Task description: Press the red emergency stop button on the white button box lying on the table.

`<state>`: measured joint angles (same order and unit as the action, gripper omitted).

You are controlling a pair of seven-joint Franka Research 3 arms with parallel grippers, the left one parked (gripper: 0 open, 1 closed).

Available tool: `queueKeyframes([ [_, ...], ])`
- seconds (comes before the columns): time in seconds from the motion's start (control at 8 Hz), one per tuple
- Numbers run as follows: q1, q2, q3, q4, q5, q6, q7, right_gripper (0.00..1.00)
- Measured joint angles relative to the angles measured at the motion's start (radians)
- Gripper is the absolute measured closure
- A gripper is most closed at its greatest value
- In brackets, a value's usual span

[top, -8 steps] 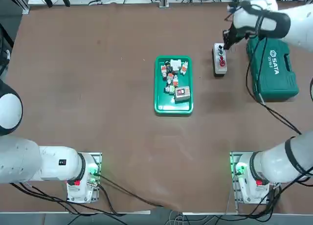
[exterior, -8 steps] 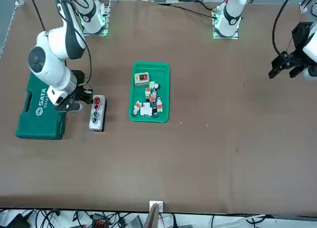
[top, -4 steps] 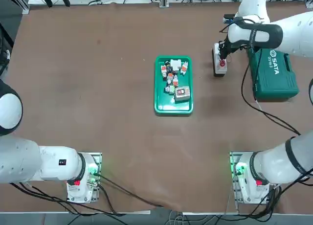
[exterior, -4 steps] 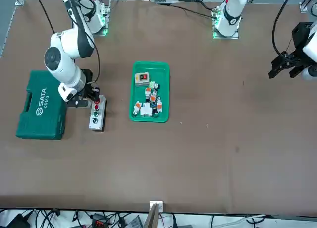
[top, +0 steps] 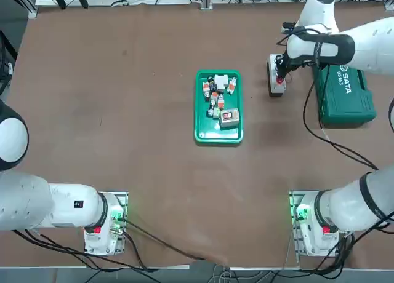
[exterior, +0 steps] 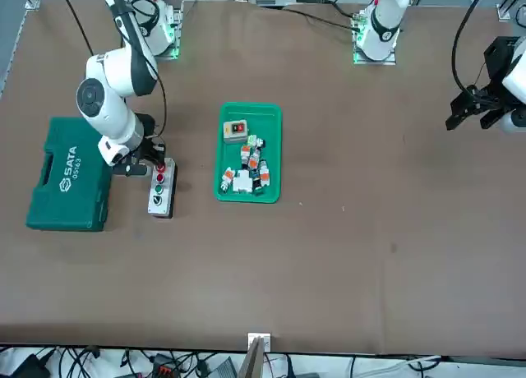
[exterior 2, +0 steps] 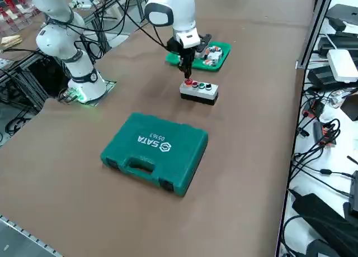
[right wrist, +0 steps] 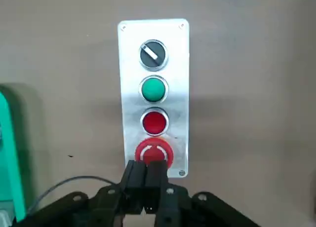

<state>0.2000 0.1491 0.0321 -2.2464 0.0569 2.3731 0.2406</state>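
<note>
The white button box (top: 276, 85) lies on the table (top: 123, 111) at the far right, with a black knob, a green button and red buttons in a row. The red emergency stop button (right wrist: 154, 152) is the big round one at the box's end nearest the robot, also visible as the red emergency stop button (exterior 2: 188, 82) from the right side. My right gripper (right wrist: 145, 175) is shut, fingertips together, pointing down directly over that button's edge. I cannot tell whether they touch it. From the front, the right gripper (exterior: 156, 159) stands over the box's red end.
A green tool case (top: 343, 92) lies just right of the box. A green tray (top: 218, 129) with several small parts and a little grey switch box (top: 229, 117) sits mid-table. A black cable hangs from the right arm.
My right gripper has moved a little, staying near the box's red end, and come down lower over it. It stayed shut.
</note>
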Motion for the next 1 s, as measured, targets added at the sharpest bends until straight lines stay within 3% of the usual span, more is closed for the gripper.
queueKeyframes([
  [1.0, 0.000, 0.029, -0.003, -0.009, -0.002, 0.039, 0.020, 0.98],
])
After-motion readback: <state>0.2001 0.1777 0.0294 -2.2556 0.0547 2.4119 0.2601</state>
